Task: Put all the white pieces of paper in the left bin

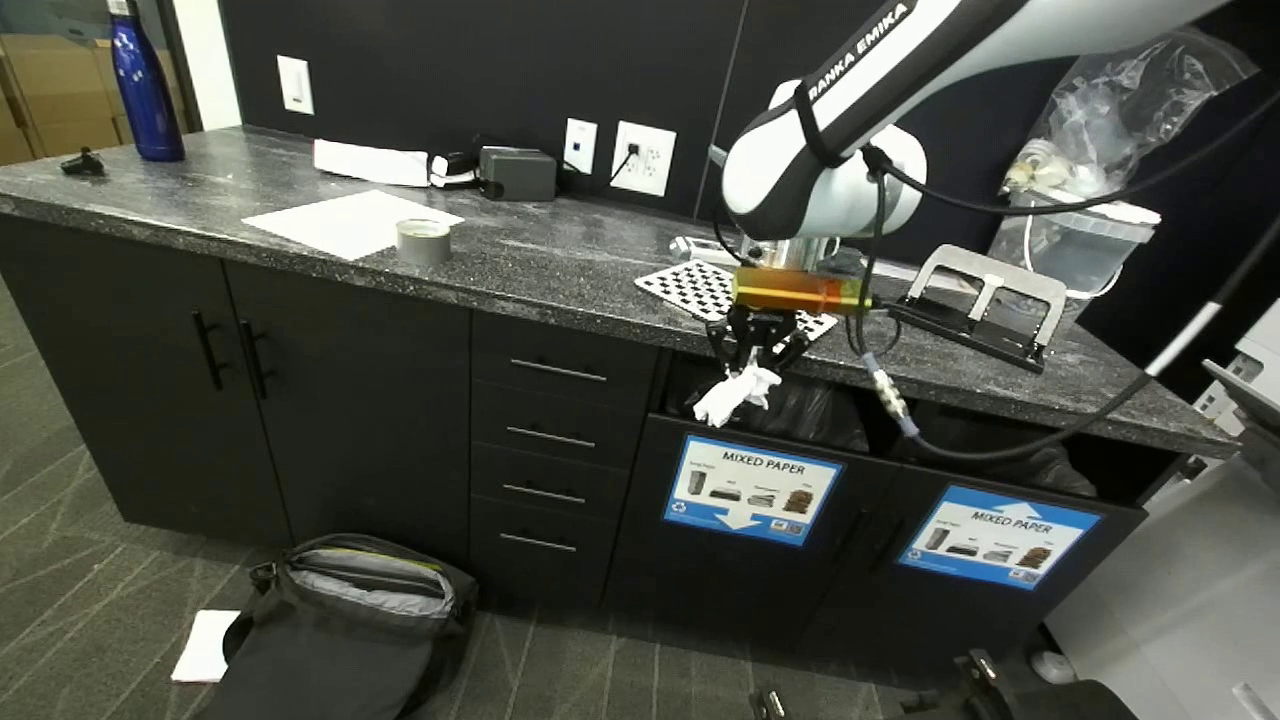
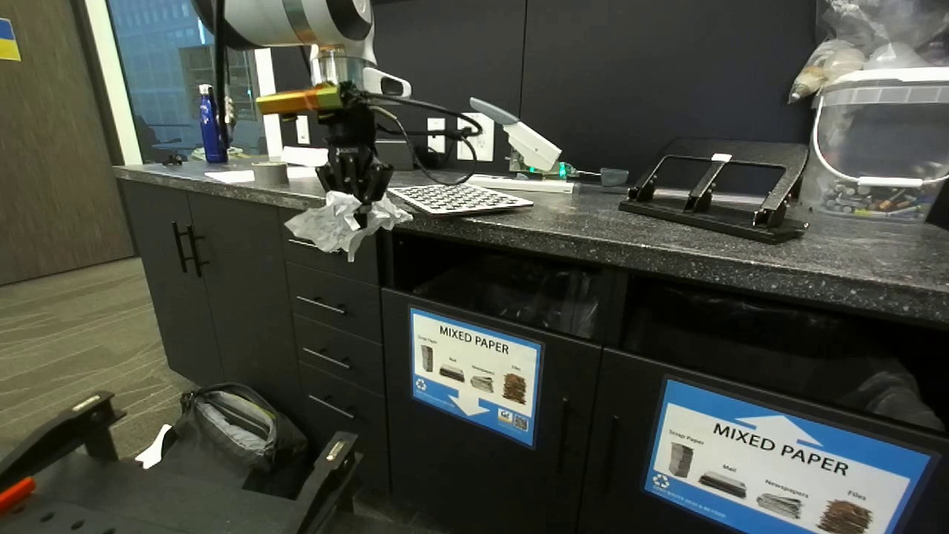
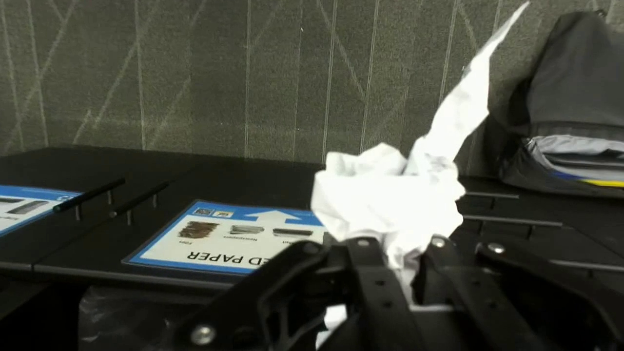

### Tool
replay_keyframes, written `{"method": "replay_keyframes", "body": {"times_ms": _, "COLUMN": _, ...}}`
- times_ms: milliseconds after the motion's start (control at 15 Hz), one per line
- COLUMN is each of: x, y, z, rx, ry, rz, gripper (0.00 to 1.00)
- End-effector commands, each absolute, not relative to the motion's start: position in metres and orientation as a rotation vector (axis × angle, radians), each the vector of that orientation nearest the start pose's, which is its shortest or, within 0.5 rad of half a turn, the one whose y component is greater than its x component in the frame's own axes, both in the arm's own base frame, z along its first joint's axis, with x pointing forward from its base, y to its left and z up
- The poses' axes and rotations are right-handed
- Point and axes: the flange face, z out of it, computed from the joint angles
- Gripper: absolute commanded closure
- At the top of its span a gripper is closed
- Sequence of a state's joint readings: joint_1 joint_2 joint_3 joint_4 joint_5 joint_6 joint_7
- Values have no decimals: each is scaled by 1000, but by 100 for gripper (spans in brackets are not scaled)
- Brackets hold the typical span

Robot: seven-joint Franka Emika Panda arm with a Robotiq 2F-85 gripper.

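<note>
My gripper (image 1: 752, 362) is shut on a crumpled white paper (image 1: 735, 396), which hangs below the fingertips. The gripper (image 2: 365, 199) and paper (image 2: 334, 224) also show beyond the counter's front edge in an exterior view. In the wrist view the paper (image 3: 390, 202) sticks out past the fingertips (image 3: 400, 248). The left bin's lined opening (image 2: 549, 293) is under the counter, above its "MIXED PAPER" door (image 1: 720, 575); the paper is in front of and above it. A flat white sheet (image 1: 350, 222) lies on the counter. Another white sheet (image 1: 205, 648) lies on the floor beside the bag.
The right bin (image 2: 771, 348) adjoins the left one. On the counter are a checkerboard (image 2: 463, 199), a tape roll (image 1: 423, 243), a black metal stand (image 1: 985, 305), a clear bucket (image 2: 878, 152) and a blue bottle (image 1: 145, 90). A dark bag (image 1: 350, 640) stands on the floor.
</note>
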State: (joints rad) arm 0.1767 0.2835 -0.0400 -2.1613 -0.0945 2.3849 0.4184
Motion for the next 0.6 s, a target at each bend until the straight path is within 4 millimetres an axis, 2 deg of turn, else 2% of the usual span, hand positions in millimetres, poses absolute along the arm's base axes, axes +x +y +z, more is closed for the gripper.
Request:
{"method": "replay_keyframes", "body": {"times_ms": 0, "x": 496, "y": 66, "z": 242, "rx": -3168, "ry": 480, "rz": -136, "gripper": 92}}
{"method": "replay_keyframes", "body": {"times_ms": 267, "x": 441, "y": 47, "z": 215, "rx": -3134, "ry": 536, "rz": -380, "gripper": 91}}
{"method": "replay_keyframes", "body": {"times_ms": 400, "x": 437, "y": 18, "z": 203, "rx": -3111, "ry": 516, "rz": -494, "gripper": 91}}
{"method": "replay_keyframes", "body": {"times_ms": 533, "x": 447, "y": -12, "z": 197, "rx": -3099, "ry": 480, "rz": -611, "gripper": 92}}
